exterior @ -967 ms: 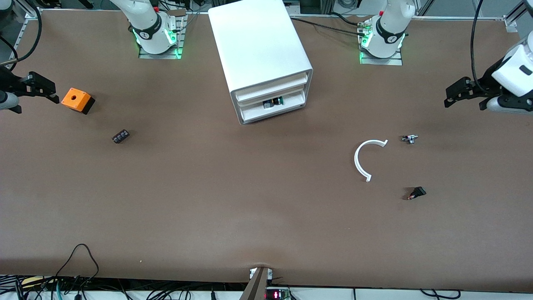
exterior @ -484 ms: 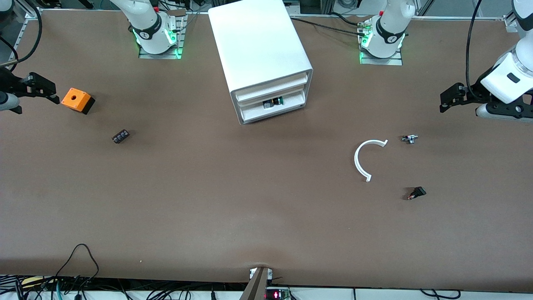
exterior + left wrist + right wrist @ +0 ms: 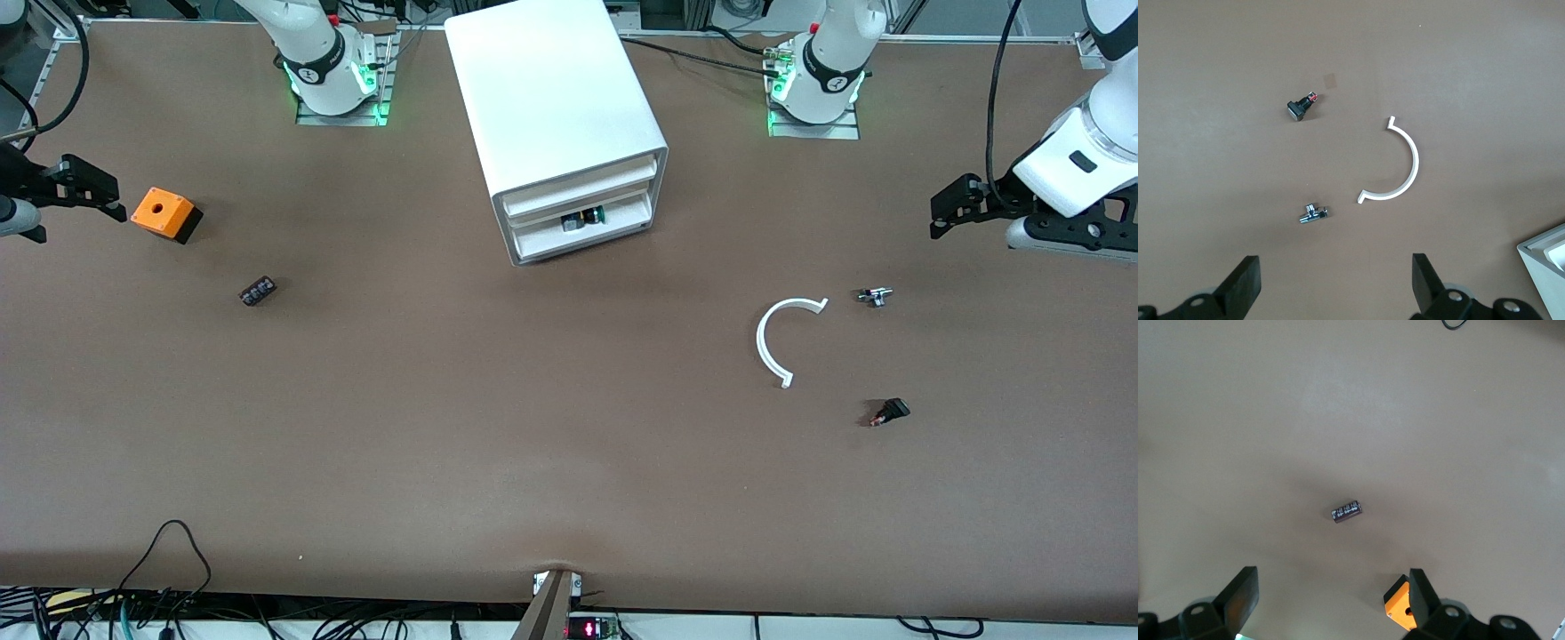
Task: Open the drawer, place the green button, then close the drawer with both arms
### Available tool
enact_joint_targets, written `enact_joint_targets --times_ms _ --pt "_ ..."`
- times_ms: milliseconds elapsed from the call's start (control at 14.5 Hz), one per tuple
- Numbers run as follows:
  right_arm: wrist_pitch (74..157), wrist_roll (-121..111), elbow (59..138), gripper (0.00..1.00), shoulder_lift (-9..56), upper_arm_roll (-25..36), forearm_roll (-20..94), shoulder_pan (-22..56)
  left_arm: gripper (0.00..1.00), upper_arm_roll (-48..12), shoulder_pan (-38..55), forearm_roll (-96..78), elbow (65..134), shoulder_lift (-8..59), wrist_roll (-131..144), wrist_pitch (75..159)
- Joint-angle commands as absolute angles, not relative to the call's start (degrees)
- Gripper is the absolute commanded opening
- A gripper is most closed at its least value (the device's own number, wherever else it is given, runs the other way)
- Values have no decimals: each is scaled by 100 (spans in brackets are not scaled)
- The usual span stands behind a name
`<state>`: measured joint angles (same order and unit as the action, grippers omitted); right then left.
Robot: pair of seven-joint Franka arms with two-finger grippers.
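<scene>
Green-capped button (image 3: 582,218) lying inside partly open middle drawer (image 3: 582,228).

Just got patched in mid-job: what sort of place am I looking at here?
Most likely a robotics lab bench. Two arm bases are bolted along one edge of a brown table, loose cables trail over the edge nearest the front camera, and small electrical parts such as an orange box lie around a white cabinet.

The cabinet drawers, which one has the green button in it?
The middle drawer, which stands partly open; the green button lies in it. The top drawer above it and the bottom drawer show nothing inside.
</scene>
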<state>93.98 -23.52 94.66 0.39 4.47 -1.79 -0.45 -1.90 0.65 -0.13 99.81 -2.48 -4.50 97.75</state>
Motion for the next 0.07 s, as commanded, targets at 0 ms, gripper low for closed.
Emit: enact_joint_targets --times_ms 0 --pt "9439 -2391 9475 100 26 431 -114 -88 100 -193 70 97 9791 -149 -527 9659"
